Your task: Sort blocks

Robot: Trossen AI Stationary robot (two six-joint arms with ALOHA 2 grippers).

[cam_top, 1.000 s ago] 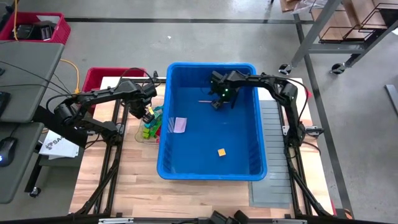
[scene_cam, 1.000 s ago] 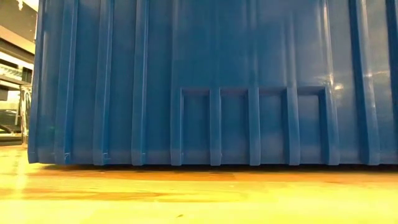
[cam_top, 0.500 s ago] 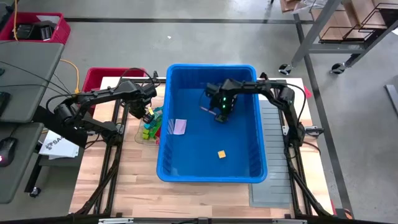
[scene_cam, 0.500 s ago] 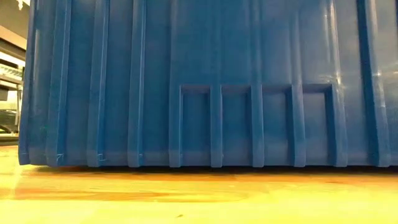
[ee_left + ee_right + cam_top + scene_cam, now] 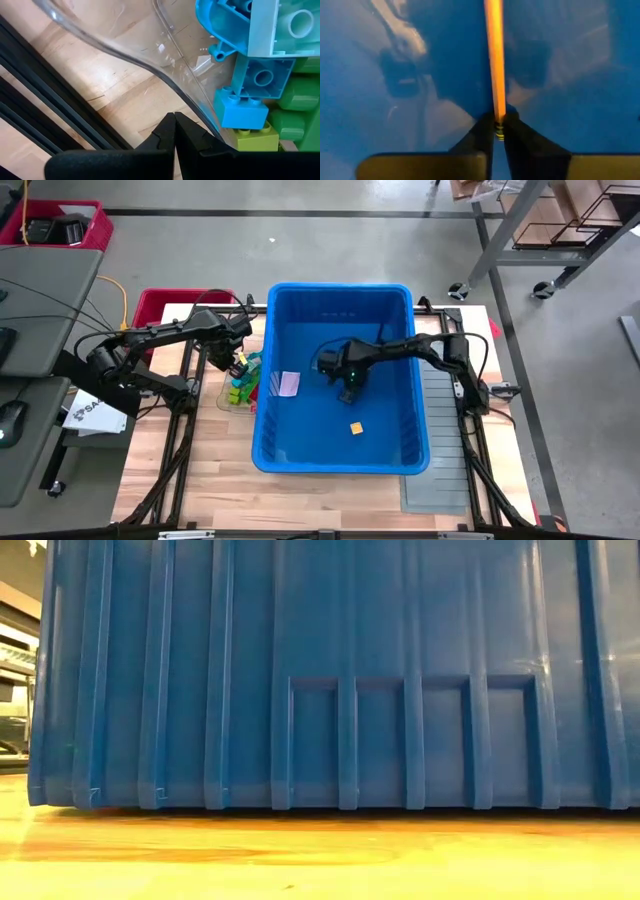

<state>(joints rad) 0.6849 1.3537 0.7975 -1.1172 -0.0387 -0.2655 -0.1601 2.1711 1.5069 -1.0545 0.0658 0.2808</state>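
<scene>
A big blue bin (image 5: 340,286) fills the table's middle and the whole low view (image 5: 320,670). On its floor lie a small orange block (image 5: 356,426) and a pale pink piece (image 5: 289,382). My right gripper (image 5: 347,383) is inside the bin, pointing down, shut on a thin orange strip (image 5: 495,60). Left of the bin, a clear tray (image 5: 125,50) on the table holds teal, blue and green blocks (image 5: 243,385) (image 5: 245,107). My left gripper (image 5: 239,365) hangs shut over the tray's far edge (image 5: 174,120) with nothing between its fingers. My right gripper pinches one end of the thin orange strip (image 5: 496,112) between its two fingertips, coming from above. The strip runs straight away from the fingers over the bin floor. The view is blurred, so I cannot tell whether the strip is lifted.
A red crate (image 5: 165,305) sits past the table's far left corner. Grey ribbed panels (image 5: 438,420) lie along the bin's right side. The bin's walls close in my right arm. Bare wood (image 5: 230,450) shows at the near left.
My right gripper has travelled inside the bin from its far part toward the near edge, rolling a little as it went. The bin has shifted slightly sideways in the low view. My left arm has kept still.
</scene>
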